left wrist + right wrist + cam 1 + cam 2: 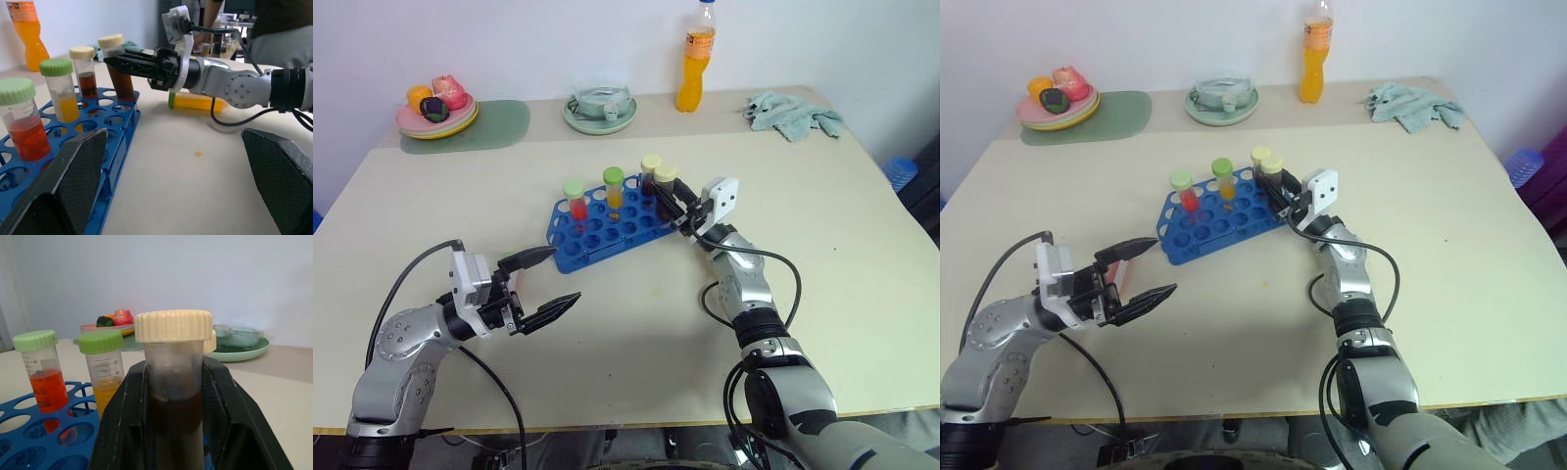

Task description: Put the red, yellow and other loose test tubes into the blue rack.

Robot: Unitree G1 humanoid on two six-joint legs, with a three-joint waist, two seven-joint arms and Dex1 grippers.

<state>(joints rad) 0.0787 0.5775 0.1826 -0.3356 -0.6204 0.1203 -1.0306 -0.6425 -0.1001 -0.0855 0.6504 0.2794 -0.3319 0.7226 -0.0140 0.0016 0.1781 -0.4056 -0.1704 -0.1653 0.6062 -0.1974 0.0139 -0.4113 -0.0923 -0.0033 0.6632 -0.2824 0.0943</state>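
Between my right claw's fingers sits a cream-capped dark tube, upright in a hole at the blue rack's near corner; next, I judge, let go of it.

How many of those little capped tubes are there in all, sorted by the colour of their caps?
Green caps: 4 (red tube and orange tube in the blue rack, yellow tube and another red tube lying on the table)
Cream caps: 2 (racked dark tube, held dark tube in the right hand)
Total: 6
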